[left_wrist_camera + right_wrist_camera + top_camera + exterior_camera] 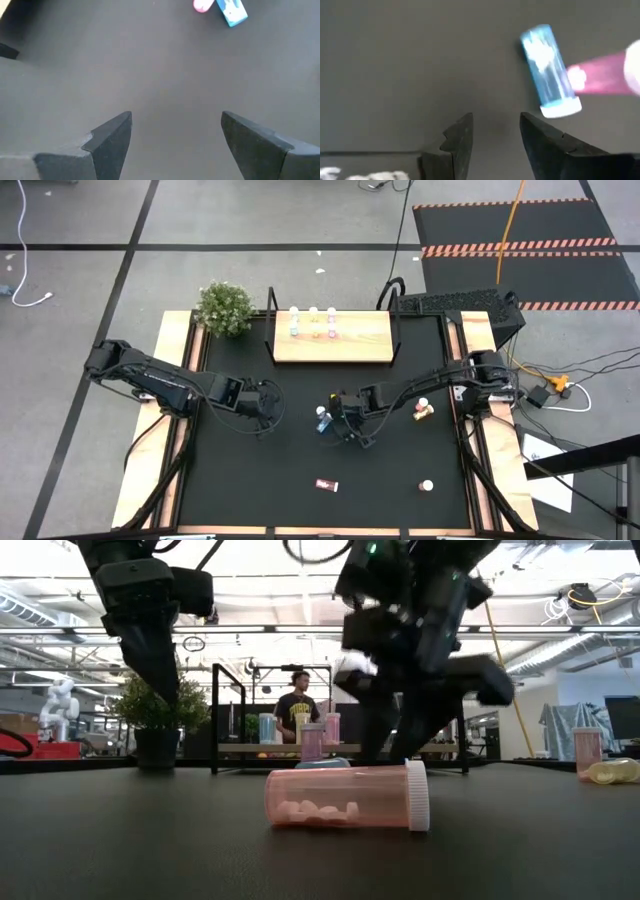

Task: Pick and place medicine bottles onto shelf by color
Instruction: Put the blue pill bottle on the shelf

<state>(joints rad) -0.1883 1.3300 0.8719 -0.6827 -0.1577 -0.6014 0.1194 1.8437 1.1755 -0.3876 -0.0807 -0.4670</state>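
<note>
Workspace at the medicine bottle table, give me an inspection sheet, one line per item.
Surface: black mat, bare between objects.
Job's things: shelf carries three upright bottles; blue bottle and pink bottle lie on the mat; more bottles near the right arm.
Clutter: potted plant at the shelf's left end.
Grippers: left gripper open, empty over bare mat; right gripper partly open, empty, beside the blue bottle.
Cables: white cable, orange cable on the floor.
Surroundings: person behind the table.

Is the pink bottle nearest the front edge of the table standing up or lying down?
Lying down. The pink bottle rests on its side on the table, white cap pointing sideways, with pills settled along its lower wall.
</note>
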